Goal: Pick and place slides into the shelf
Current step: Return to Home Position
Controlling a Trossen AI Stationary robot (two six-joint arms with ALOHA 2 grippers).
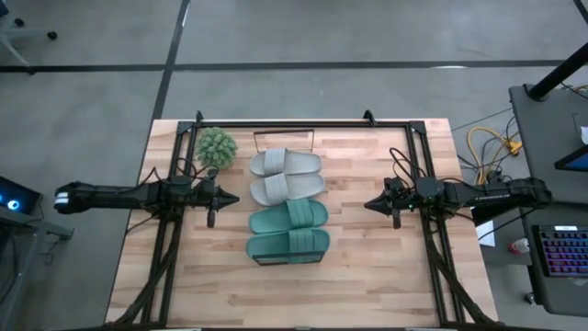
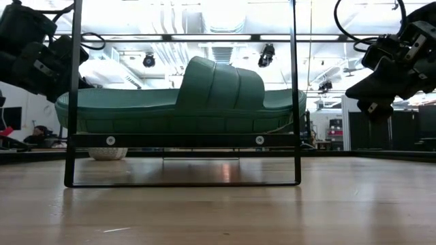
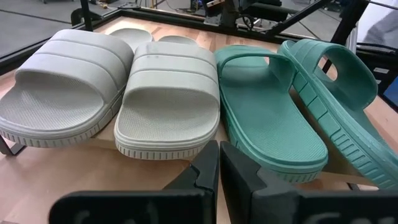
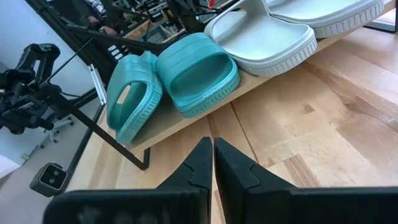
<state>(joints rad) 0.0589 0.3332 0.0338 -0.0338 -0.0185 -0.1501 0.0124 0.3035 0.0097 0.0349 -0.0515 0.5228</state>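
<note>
Four slides lie side by side on the shelf (image 4: 261, 82) at the table's middle: two light grey ones (image 1: 286, 164) (image 1: 287, 188) toward the far end, two teal ones (image 1: 288, 217) (image 1: 288, 245) toward the near end. The grey slides (image 3: 65, 84) and the inner teal slide (image 3: 267, 109) rest on their soles. The nearest teal slide (image 4: 132, 94) is tipped up on its side at the shelf's end frame (image 2: 182, 182). My left gripper (image 1: 231, 199) (image 3: 219, 150) hangs shut left of the shelf, and my right gripper (image 1: 369, 204) (image 4: 212, 147) hangs shut right of it. Both are above the table and hold nothing.
A small green plant (image 1: 216, 147) in a pale pot (image 2: 107, 154) stands at the far left beside the shelf. A black frame (image 1: 303, 123) borders the wooden tabletop. Bare wood lies to the left, right and near side of the shelf.
</note>
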